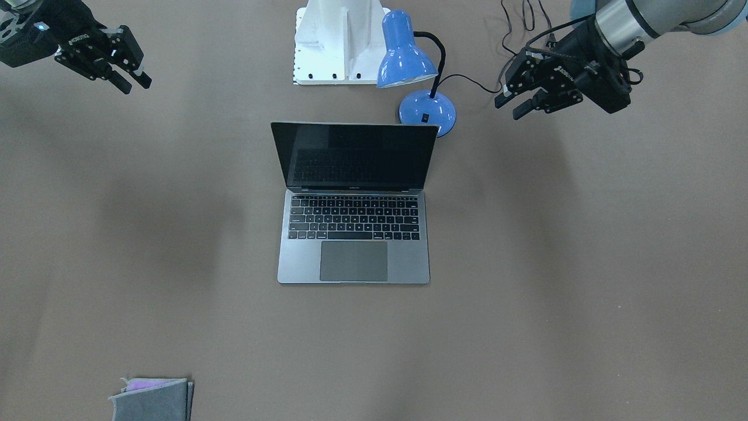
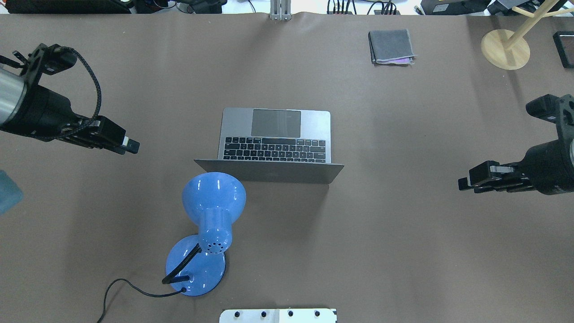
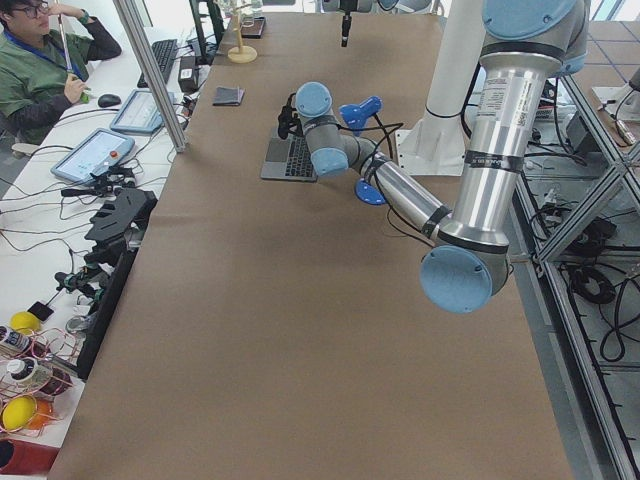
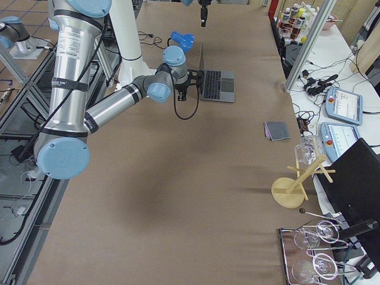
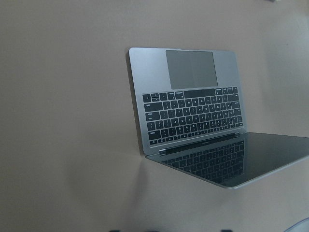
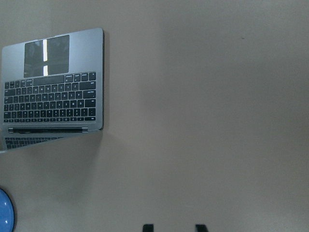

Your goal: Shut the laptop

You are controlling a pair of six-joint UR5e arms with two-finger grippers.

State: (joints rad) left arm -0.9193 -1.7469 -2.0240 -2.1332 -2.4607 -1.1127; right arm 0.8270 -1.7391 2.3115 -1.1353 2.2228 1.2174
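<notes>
laptop (image 2: 276, 134) noted open, lid (image 2: 269, 172) crosswise between arms | left arm (image 2: 40, 112) judged nearer, jaws parted, empty | right arm (image 2: 547, 170) jaws parted, empty

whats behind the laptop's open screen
A blue desk lamp stands just behind the laptop, on the robot's side. From the front, the lid covers a bit of its base.

Laptop (image 1: 353, 234) sits mid table (image 1: 584, 263), between the jaws of the left gripper (image 1: 509, 109) and the right gripper (image 1: 136, 86), well apart from both. Lamp (image 1: 418, 76) stands just behind the laptop lid on the robot's side, between lid and left jaws, nearer the lid. Pouch (image 2: 391, 46) lies at the far table edge, ahead of the right jaws and inward. Stand base (image 2: 505, 48) is also far, beyond the right jaws.
</notes>
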